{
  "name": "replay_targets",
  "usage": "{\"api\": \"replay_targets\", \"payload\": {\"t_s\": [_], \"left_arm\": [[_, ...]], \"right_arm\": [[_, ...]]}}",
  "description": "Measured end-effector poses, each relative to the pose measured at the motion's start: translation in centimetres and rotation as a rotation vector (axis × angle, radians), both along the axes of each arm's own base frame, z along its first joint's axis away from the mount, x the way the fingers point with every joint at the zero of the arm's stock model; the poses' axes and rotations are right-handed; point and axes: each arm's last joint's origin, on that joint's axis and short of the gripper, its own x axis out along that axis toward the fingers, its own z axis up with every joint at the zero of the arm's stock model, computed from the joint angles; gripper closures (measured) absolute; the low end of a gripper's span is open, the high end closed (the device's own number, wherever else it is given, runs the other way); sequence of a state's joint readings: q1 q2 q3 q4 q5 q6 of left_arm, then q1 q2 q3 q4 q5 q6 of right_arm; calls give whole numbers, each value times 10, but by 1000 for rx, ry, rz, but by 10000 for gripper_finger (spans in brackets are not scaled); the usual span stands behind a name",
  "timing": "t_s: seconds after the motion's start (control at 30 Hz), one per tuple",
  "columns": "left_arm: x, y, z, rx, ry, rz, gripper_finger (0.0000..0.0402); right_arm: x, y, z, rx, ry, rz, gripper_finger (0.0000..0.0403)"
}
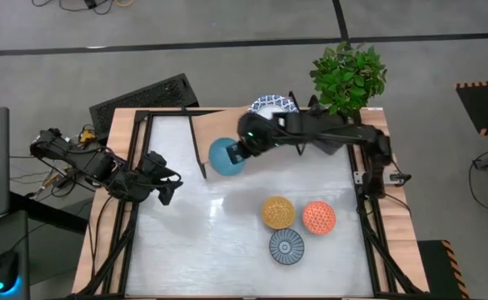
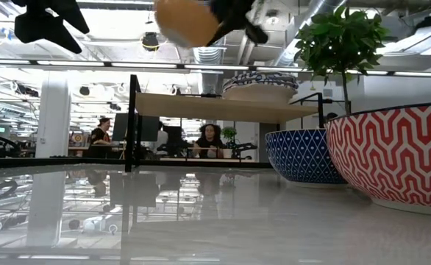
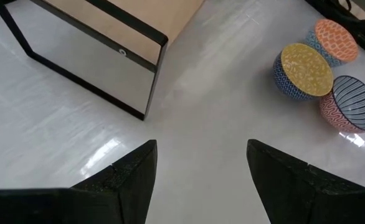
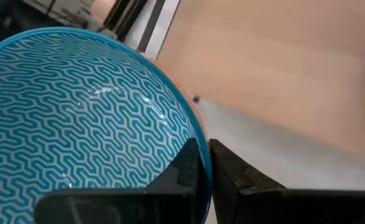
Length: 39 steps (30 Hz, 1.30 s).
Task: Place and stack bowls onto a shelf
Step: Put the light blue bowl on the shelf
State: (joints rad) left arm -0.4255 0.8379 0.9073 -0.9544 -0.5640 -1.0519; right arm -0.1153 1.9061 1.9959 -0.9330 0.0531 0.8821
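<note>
Pinching the light blue bowl (image 1: 226, 156) rim, right pincer (image 1: 238, 152) hangs beside the shelf (image 1: 227, 125) edge

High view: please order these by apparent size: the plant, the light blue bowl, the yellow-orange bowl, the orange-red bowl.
1. Plant, clearly largest.
2. Light blue bowl, held by its rim in the right gripper; raised nearer the camera, so this rank is unsure.
3. Yellow-orange bowl and orange-red bowl: alike, not ranked.

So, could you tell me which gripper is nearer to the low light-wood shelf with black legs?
Right. The right gripper, shut on the light blue bowl, hangs at the shelf front edge; the left gripper waits open, off toward the table's left side.
</note>
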Motion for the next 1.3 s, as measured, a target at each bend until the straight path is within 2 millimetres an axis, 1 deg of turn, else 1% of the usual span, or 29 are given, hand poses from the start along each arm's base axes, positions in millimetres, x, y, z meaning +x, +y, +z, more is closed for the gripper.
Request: {"api": "replay_targets", "payload": {"t_s": [0.1,0.23,0.43,0.53,0.67,0.77,0.9,1.17,1.23,1.3], "left_arm": [[0,0,0,1,0,0,169],[0,0,0,0,1,-1,169],[0,0,0,1,1,0,169],[0,0,0,8,-3,7,169],[0,1,0,15,-6,13,169],[0,1,0,16,-6,13,169],[0,1,0,20,-8,17,169],[0,1,1,36,-15,31,169],[0,1,1,35,-15,32,169],[0,1,1,35,-15,32,169]], "right_arm": [[15,-18,-9,-5,29,-22,363],[29,-40,-19,3,53,-55,363],[40,-67,-23,13,51,-96,363],[41,-77,-32,21,103,-107,363],[45,-83,-47,31,166,-114,363],[47,-85,-51,29,180,-108,363],[46,-85,-52,26,191,-102,363],[44,-93,-52,12,192,-132,363],[44,-94,-52,12,192,-135,352],[44,-95,-52,6,191,-139,325]]}}
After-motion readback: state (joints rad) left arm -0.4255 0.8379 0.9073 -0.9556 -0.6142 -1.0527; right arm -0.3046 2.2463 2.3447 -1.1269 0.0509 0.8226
